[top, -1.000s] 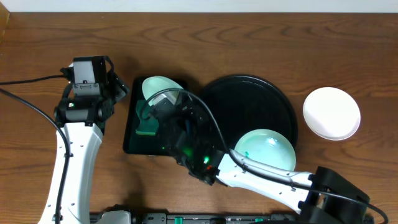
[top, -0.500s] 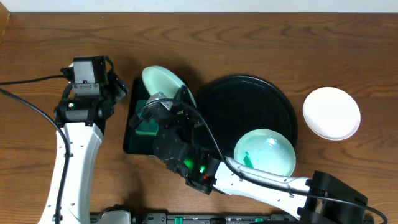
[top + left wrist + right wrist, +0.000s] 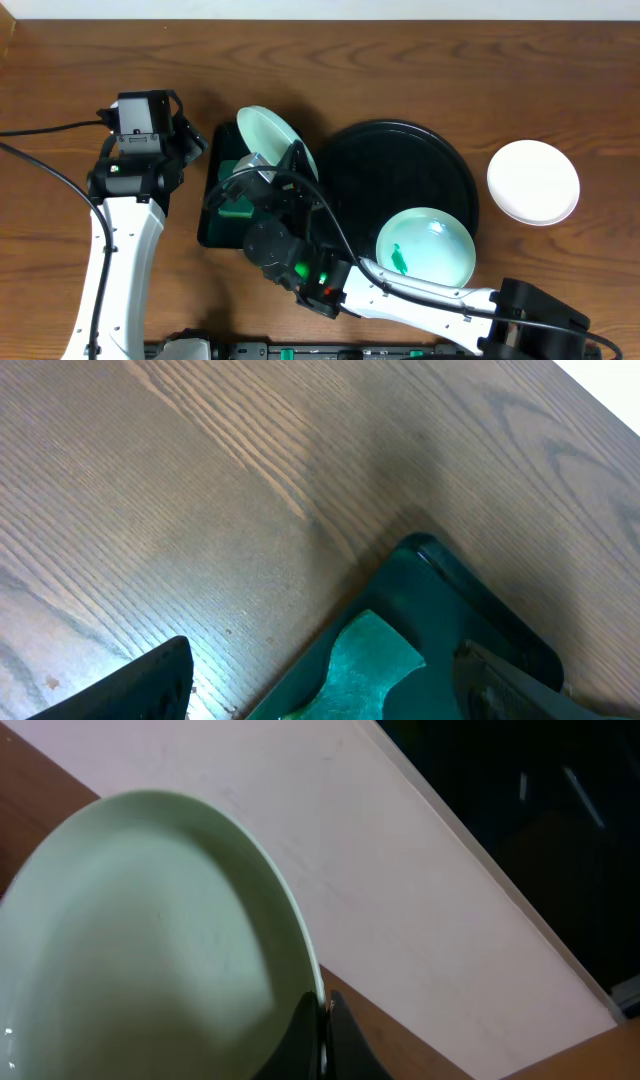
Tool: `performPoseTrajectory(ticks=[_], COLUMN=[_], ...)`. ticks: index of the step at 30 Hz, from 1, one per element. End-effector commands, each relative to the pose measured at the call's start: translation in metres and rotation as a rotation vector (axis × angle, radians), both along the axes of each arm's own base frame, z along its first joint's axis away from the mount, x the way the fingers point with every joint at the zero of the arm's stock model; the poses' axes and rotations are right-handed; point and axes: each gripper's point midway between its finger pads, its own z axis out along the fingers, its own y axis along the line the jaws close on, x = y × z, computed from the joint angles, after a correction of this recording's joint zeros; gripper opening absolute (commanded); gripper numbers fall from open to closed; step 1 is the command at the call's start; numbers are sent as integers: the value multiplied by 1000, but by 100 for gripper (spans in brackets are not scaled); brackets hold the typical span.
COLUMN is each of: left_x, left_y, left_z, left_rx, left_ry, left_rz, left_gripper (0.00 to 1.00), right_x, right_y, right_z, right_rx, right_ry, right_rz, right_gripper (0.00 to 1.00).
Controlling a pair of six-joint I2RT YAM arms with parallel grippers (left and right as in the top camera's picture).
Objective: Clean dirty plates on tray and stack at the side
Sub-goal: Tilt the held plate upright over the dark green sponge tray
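Note:
My right gripper (image 3: 296,163) is shut on the rim of a pale mint-green plate (image 3: 272,140), holding it tilted on edge above the top of a small rectangular black tray. In the right wrist view the plate (image 3: 150,940) fills the left and the fingertips (image 3: 322,1020) pinch its rim. A second mint-green plate (image 3: 425,248) with a green smear lies at the front right of the round black tray (image 3: 380,170). A white plate (image 3: 533,181) rests on the table to the right of it. My left gripper (image 3: 193,145) stands open and holds nothing, left of the rectangular tray.
The rectangular black tray (image 3: 215,228) holds a green sponge (image 3: 238,205); the left wrist view shows the sponge (image 3: 360,670) and that tray's corner (image 3: 460,590) between my open fingers. My right arm reaches across the table's front. A black cable trails at the far left.
My right gripper has lifted the mint-green plate off the rectangular tray, tipping it steeper and carrying it slightly right. The left arm has not moved.

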Motion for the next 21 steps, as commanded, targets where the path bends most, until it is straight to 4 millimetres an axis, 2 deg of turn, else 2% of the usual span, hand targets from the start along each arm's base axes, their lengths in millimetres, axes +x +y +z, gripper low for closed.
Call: performPoseTrajectory(ticks=[1, 10, 21], left_x=[1, 1, 1], left_y=[3, 3, 3], left_z=[4, 4, 4], left_rx=[1, 1, 1], left_ry=[-11, -11, -11], left_rz=[16, 16, 16], left_gripper=[82, 82, 82], right_x=[-2, -3, -5], right_y=[1, 3, 4], right_z=[11, 24, 27], right_rx=[11, 39, 37], right_ry=[-17, -51, -58], right_rz=[-12, -7, -1], right_gripper=[1, 1, 1])
